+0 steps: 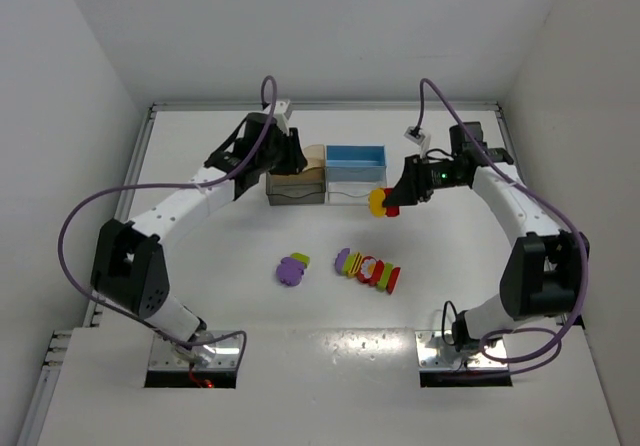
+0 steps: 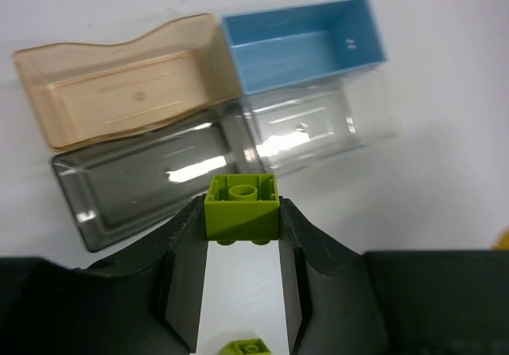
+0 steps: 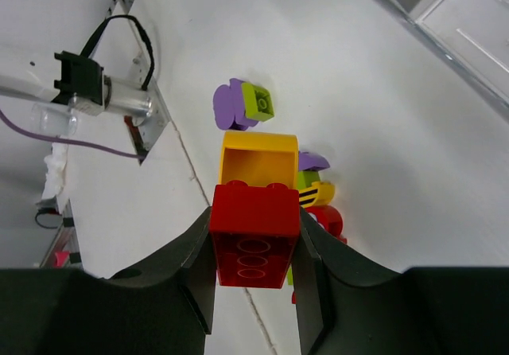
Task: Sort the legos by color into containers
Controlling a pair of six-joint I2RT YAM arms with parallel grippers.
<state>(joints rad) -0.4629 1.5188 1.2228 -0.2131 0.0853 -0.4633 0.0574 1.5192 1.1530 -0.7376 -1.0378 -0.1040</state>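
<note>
— Above the near rim of the dark grey plastic bin (image 2: pixel 119 204), what has the left gripper (image 2: pixel 241 236) got?

— Its jaws are clamped on a lime-green square lego brick (image 2: pixel 242 208). The right gripper (image 3: pixel 254 236) pinches a red lego brick (image 3: pixel 254 247) with a yellow rounded piece (image 3: pixel 258 157) touching it, just beside the clear whitish bin (image 1: pixel 350 196).

You have four bins packed two by two, touching, at the far middle of the table (image 1: pixel 200 266): back-left bin (image 2: pixel 127 92), back-right bin (image 2: pixel 302 52), front-left bin (image 2: pixel 151 180) and front-right bin (image 2: pixel 318 128). Your left gripper (image 2: pixel 242 212) hangs above the left pair, with the left brick (image 2: pixel 241 204) between its fingers, over the front-left bin's near edge. Your right gripper (image 3: pixel 254 228) hangs just right of the front-right bin, with the right brick (image 3: pixel 254 247) between its fingers and a further piece (image 3: pixel 258 156) touching that brick's outer end. Nearer you, mid-table, lies a pair (image 1: pixel 292 268) of legos, one on the other. To its right, apart, lies a row (image 1: pixel 368 271) of legos touching side by side.
</note>
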